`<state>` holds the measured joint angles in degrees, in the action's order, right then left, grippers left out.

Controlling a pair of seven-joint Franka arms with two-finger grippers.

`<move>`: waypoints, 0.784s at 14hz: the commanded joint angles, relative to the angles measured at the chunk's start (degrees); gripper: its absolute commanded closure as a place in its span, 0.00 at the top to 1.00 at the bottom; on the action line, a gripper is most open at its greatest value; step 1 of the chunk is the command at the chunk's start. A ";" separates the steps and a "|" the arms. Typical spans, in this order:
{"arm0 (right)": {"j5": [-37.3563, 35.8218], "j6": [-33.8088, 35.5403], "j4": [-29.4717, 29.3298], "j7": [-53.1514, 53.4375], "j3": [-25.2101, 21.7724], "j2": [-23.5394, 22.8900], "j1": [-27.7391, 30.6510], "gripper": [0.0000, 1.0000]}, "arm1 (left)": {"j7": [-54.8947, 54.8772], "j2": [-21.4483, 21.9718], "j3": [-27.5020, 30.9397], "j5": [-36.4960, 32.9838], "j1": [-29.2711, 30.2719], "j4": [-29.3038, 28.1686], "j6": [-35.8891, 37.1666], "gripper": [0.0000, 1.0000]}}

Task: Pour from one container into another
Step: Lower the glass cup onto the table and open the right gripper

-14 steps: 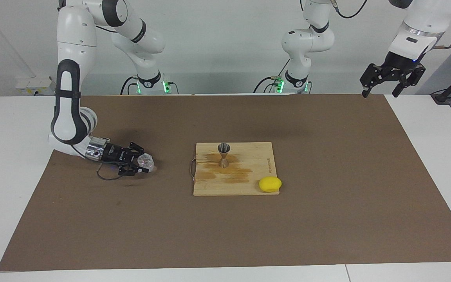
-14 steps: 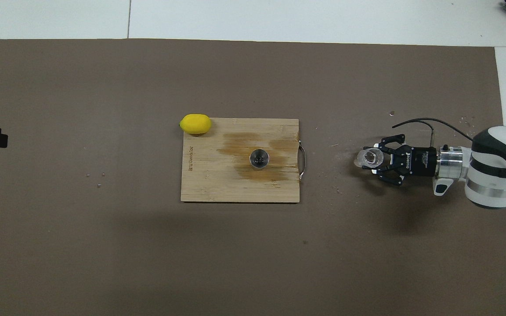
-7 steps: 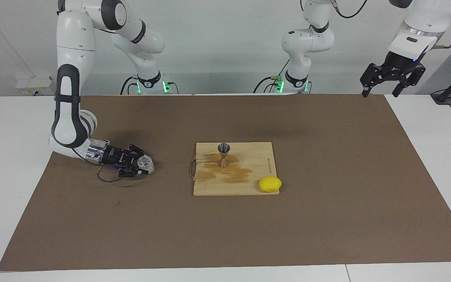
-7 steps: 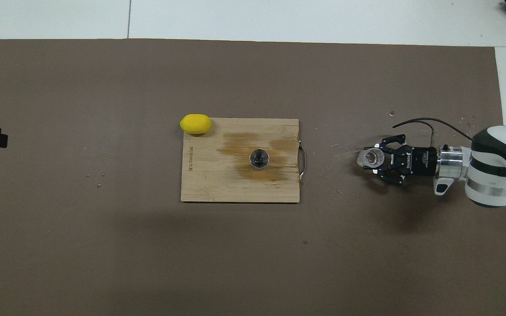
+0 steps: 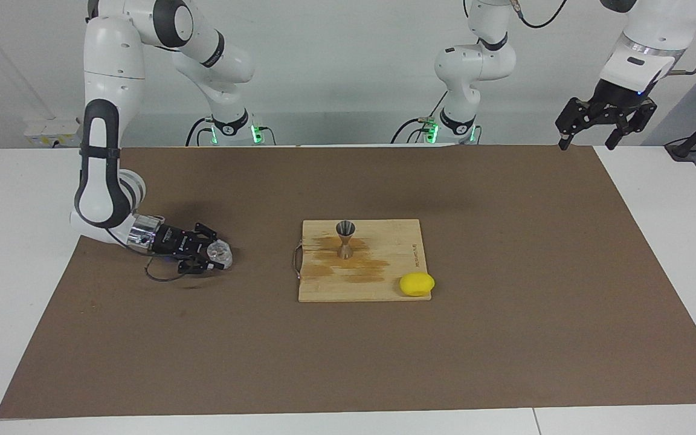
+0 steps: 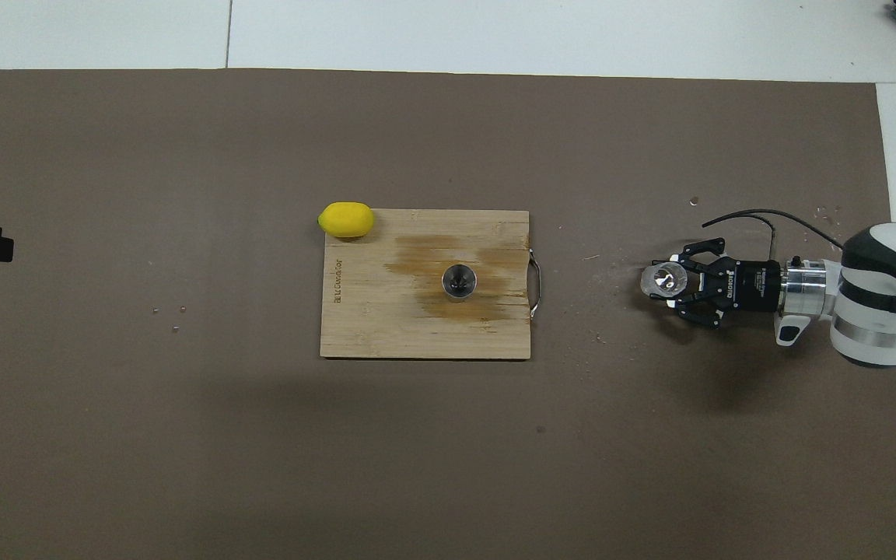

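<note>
Tumbler: the small clear glass tumbler (image 5: pixel 220 251) is in my right gripper (image 5: pixel 214 254), low over the brown mat at the right arm's end of the counter, well apart from the wooden board (image 5: pixel 384 284).
Feel: I judge it light but hard, slick and breakable; the faceted wall should give my fingers some bite.
Hold: by the side wall, about mid-height, mouth left free for the pour.
Fingers: my right fingers (image 6: pixel 680 260) are clamped on the glass from either side, the wrist lying nearly level; the tumbler sits at their tips, mouth up in the overhead view.
Contact with mat: I cannot tell whether its base touches.
Jigger: the steel jigger (image 5: pixel 345 239) stands upright on the stained board, a lemon (image 5: pixel 417 284) at the board's corner.
Left gripper: my left gripper (image 5: pixel 605 130) waits high at the left arm's end, fingers apart and empty.
</note>
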<state>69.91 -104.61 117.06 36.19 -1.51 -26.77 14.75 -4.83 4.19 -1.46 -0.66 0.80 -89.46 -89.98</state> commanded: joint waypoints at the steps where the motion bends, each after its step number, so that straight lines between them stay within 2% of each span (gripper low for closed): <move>1: -0.65 0.46 -1.13 -1.56 0.63 -1.52 0.98 0.00 | 0.52 1.26 0.40 0.40 -0.28 -0.98 0.15 1.00; 3: -0.56 0.81 -1.13 -2.70 0.81 -1.97 0.98 0.00 | 0.52 1.26 0.40 0.40 -0.28 -0.98 0.15 1.00; 4: -0.48 1.07 -1.13 -2.97 0.89 -1.97 0.98 0.36 | 0.44 1.26 0.40 0.40 -0.28 -0.98 0.15 1.00; 5: -0.47 1.07 -1.13 -2.71 0.89 -1.97 0.55 0.96 | 0.52 1.26 0.40 0.40 -0.28 -0.98 0.15 1.00; 6: -0.56 1.42 -1.13 -2.88 0.89 -1.97 0.46 1.00 | 0.44 1.26 0.40 0.40 -0.28 -0.98 0.07 1.00; 11: -1.18 4.23 -1.66 -2.36 0.72 -0.22 0.63 1.00 | 0.52 1.26 0.40 0.40 -0.28 -0.98 0.06 1.00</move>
<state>69.89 -101.57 116.19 34.58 -1.06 -27.66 14.62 -4.83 4.21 -1.46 -0.66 0.80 -89.46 -89.98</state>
